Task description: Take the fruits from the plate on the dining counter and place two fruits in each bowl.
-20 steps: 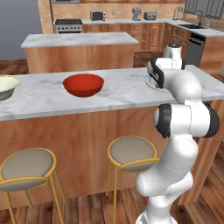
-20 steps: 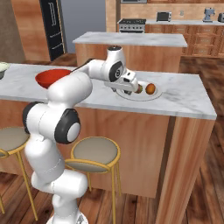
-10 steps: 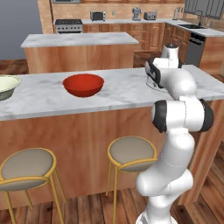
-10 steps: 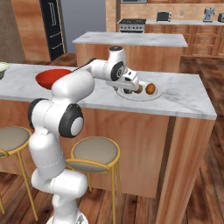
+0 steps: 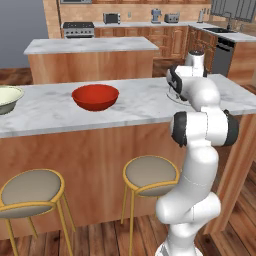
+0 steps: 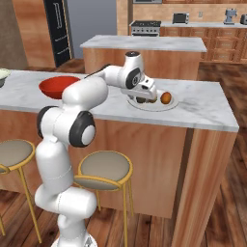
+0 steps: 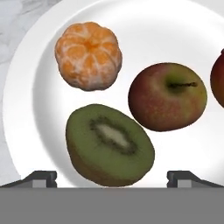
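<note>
Left base view: the white jointed arm reaches over the long marble-topped dining counter (image 5: 125,107); the glossy red bowl (image 5: 95,96) and the cream bowl (image 5: 7,99) at the left edge stand well apart from the hand, and the arm's own body hides most of the plate. Right base view: the two-finger gripper (image 6: 144,98) hovers just above the flat pale round plate (image 6: 170,105), beside a round orange-tan fruit (image 6: 165,98); this side shows the plate the other hides. Hand view: the jaws stand fully apart and empty, straddling a halved green kiwi (image 7: 109,145) nearest the tips; a peeled orange mandarin (image 7: 88,55) and a red-green apple (image 7: 167,96) lie further off on the plate, and another red fruit (image 7: 218,78) shows at the edge. Only this view tells the fruits apart. To grasp well, the hand should probably descend centred on the kiwi, fingers clear of the apple, before closing.
</note>
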